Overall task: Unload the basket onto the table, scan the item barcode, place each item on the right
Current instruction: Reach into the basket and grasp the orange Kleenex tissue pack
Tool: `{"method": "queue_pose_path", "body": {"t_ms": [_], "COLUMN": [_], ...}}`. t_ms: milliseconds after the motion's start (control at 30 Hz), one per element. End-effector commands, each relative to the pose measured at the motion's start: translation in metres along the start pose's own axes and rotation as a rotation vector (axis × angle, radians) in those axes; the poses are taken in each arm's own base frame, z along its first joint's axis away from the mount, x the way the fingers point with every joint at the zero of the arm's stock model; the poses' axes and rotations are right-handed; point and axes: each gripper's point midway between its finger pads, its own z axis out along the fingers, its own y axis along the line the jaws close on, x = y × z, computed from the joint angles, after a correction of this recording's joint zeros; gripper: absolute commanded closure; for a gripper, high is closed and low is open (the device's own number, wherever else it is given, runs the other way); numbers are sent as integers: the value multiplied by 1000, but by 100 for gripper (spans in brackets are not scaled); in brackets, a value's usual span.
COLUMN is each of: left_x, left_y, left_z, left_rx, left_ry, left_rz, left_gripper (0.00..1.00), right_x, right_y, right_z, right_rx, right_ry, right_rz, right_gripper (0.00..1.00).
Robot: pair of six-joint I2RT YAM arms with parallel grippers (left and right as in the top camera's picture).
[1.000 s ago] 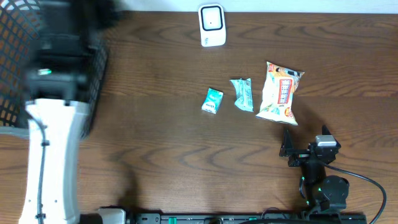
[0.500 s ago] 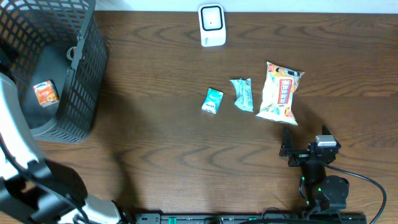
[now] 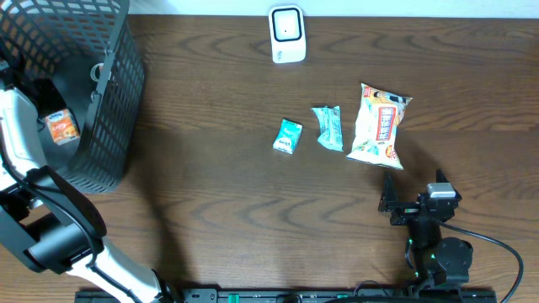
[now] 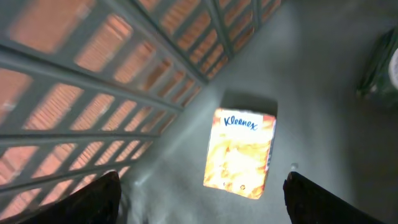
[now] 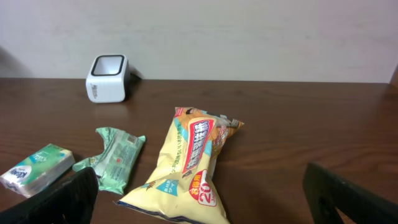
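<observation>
An orange Kleenex pack (image 4: 241,153) lies flat on the grey floor of the black mesh basket (image 3: 109,101); it also shows as an orange pack (image 3: 62,126) in the overhead view. My left gripper (image 4: 202,200) hangs open above it, inside the basket, with nothing between its fingers (image 4: 93,202). The white barcode scanner (image 3: 287,34) stands at the table's far edge. A small teal pack (image 3: 288,135), a green pack (image 3: 328,127) and a yellow snack bag (image 3: 380,124) lie mid-table. My right gripper (image 5: 199,200) is held open, well above the table, just short of the yellow bag (image 5: 189,165).
The basket's mesh wall (image 4: 93,81) rises close on the left of the left wrist view. A green object (image 4: 380,65) sits at the basket floor's right edge. My left arm (image 3: 34,210) runs along the table's left side. The scanner (image 5: 107,78) faces the right wrist camera.
My left arm has come down from over the basket into it. The orange pack lies uncovered in the basket. The right arm has not moved.
</observation>
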Motion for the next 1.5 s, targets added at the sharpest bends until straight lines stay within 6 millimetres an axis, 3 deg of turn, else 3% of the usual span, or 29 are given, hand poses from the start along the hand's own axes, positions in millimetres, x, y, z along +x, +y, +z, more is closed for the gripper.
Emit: {"method": "queue_pose_path", "body": {"t_ms": [0, 200, 667, 933, 967, 1233, 1400, 1467], "left_x": [13, 27, 60, 67, 67, 71, 48, 28], "left_y": [-7, -33, -43, -45, -45, -45, -50, -61], "left_z": [19, 40, 90, 99, 100, 98, 72, 45], "left_rx": [18, 143, 147, 146, 147, 139, 193, 291], "left_ry": [40, 86, 199, 222, 224, 244, 186, 122], "left_rz": [28, 112, 126, 114, 114, 42, -65, -77], "left_gripper": [18, 19, 19, 20, 25, 64, 64, 64], "right_x": [0, 0, 0, 0, 0, 0, 0, 0], "right_y": [1, 1, 1, 1, 1, 1, 1, 1], "right_z": [0, 0, 0, 0, 0, 0, 0, 0], "right_rx": [-4, -4, -4, -4, -4, -4, -4, -4], "right_ry": [-2, -2, -2, -2, -2, -2, -2, -2], "right_rz": [-9, -9, -9, -9, -9, -9, -9, -9], "right_gripper": [1, 1, 1, 1, 1, 1, 1, 1]}}
